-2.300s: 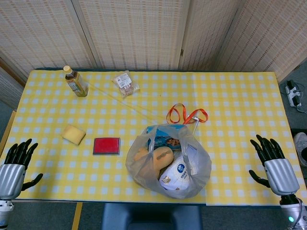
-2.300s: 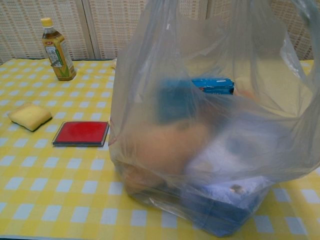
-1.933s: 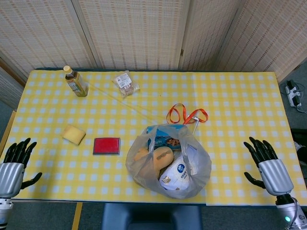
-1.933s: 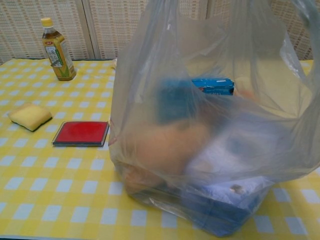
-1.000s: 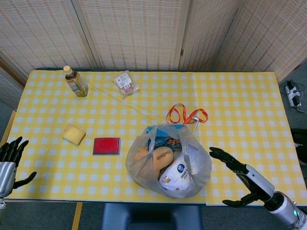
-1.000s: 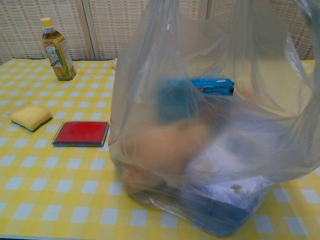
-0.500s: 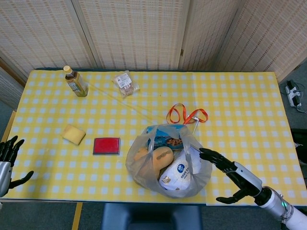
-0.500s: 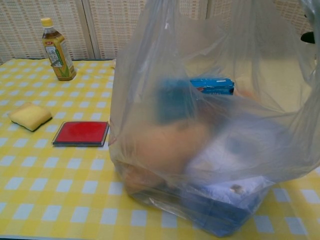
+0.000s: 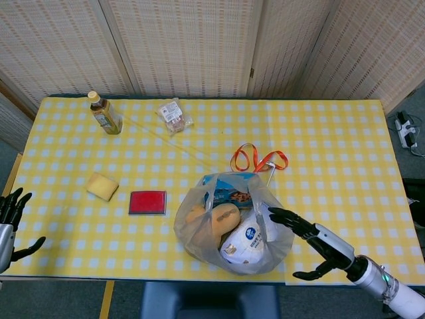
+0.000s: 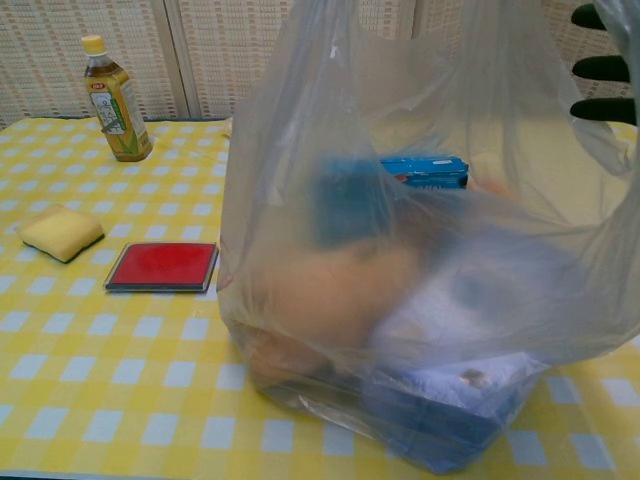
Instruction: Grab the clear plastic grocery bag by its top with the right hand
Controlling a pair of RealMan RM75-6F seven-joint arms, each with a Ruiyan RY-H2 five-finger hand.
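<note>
- Right hand [image 9: 312, 240], black-fingered with a silver back, reaches in from the near right edge with fingers spread and nothing held, its fingertips [image 10: 600, 68] just at the right flank of the clear plastic grocery bag [image 9: 232, 222].
- That bag sits near the front edge of the yellow-and-white checked table [image 9: 332, 146], slightly right of centre, stuffed with bread rolls, a blue packet and a white pouch.
- I'd judge it soft and slippery, the film crumpling under any squeeze, and fairly heavy for its skin; the load would sag and swing once lifted.
- Its top stands open and loose, so the gathered film up there looks like the place to pinch, not the bulging sides.
- Left hand [image 9: 9, 222] hangs off the near left corner, fingers apart, empty.
- Flat red rectangular case [image 9: 148, 202] and a yellow sponge [image 9: 101, 186] lie left of the bag, the case close beside it, the sponge farther off.
- Orange ribbon loops [image 9: 257, 159] lie just behind the bag.
- Open cloth stretches right and far right, good room for the arm.
- Amber drink bottle with a yellow cap [image 9: 105, 113] and a small clear snack packet [image 9: 174, 115] stand near the far edge.
</note>
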